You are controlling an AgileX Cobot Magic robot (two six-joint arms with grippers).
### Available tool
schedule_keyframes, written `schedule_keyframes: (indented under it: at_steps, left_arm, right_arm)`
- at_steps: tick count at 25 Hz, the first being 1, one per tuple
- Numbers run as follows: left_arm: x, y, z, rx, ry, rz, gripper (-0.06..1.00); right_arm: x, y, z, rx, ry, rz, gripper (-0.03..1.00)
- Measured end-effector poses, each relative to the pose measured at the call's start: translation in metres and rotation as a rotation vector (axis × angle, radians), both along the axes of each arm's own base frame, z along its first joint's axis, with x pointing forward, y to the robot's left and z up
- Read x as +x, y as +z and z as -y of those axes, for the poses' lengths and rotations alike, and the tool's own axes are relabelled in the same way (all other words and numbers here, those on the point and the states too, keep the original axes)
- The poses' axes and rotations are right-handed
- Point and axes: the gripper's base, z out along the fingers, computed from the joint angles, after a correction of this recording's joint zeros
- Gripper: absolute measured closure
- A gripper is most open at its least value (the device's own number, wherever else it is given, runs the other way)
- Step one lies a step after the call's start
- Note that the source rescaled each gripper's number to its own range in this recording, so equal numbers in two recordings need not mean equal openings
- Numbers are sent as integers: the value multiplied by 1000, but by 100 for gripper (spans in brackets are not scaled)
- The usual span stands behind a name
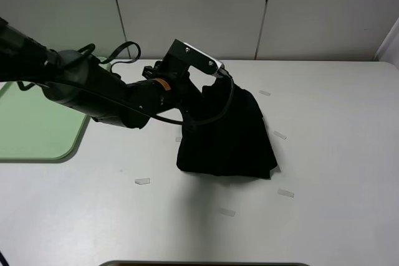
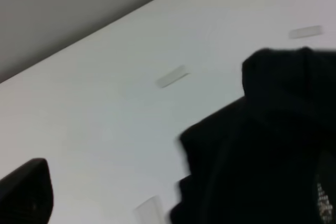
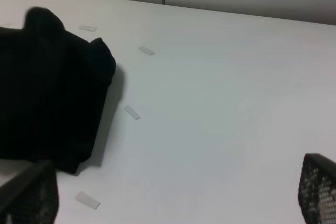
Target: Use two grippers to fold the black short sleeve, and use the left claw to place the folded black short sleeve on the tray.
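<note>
The short sleeve (image 1: 230, 138) lies folded as a bundle on the worktop (image 1: 336, 129), about mid-scene. The tray (image 1: 37, 123) lies on the worktop at the left edge, well apart from the bundle. The left arm (image 1: 112, 95) reaches in from the left, above the tray's far right corner, and ends over the bundle's far left part. Small strips (image 1: 142, 181) lie on the worktop around the bundle: one to its near left, two on its near side, two to its right.
</note>
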Motion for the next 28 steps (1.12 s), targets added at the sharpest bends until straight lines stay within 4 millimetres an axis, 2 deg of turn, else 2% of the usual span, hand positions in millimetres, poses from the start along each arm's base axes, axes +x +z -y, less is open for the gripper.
schedule_keyframes:
  at_steps: [6,19,25,28]
  left_arm:
    - [-2,-1,23,-92,-1,-1,-6]
    - [-5,-31,52,-196,-79,-28,-6]
    - [-4,-22,55,-264,-95,15,-6]
    - [-4,-4,55,-296,-98,45,-6]
  right_arm:
    - [0,0,0,0,0,0,-3]
    - [0,0,0,1,1,0,-3]
    - [0,0,0,1,1,0,-3]
    - [0,0,0,1,1,0,-3]
